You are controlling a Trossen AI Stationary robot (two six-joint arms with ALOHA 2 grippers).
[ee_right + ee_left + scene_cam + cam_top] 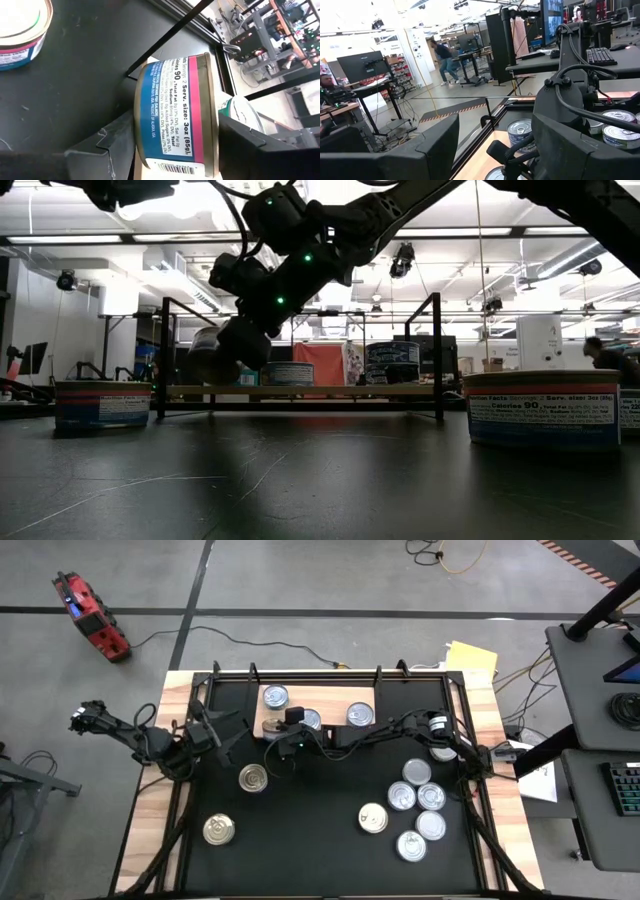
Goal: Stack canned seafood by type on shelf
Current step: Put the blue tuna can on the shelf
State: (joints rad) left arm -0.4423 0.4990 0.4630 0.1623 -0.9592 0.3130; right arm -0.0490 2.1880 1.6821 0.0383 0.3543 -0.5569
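The shelf (335,700) is a light wooden board at the table's back middle, with three silver-topped cans (275,696) (311,719) (360,715) on it. My right gripper (280,750) is at the shelf's front left edge. In the right wrist view its fingers press both ends of a blue-and-pink labelled can (172,117), and the right gripper (177,142) is shut on it. The low view shows that can (213,358) off the table, at about shelf (300,391) height. My left gripper (232,736) waits open and empty at the left.
Several silver-topped cans (417,772) cluster at the right front, with a gold-topped one (372,818) beside them. Two more gold-topped cans (253,777) (218,830) lie at the left front. A black rail frames the table (330,672). A person walks in the room beyond (445,62).
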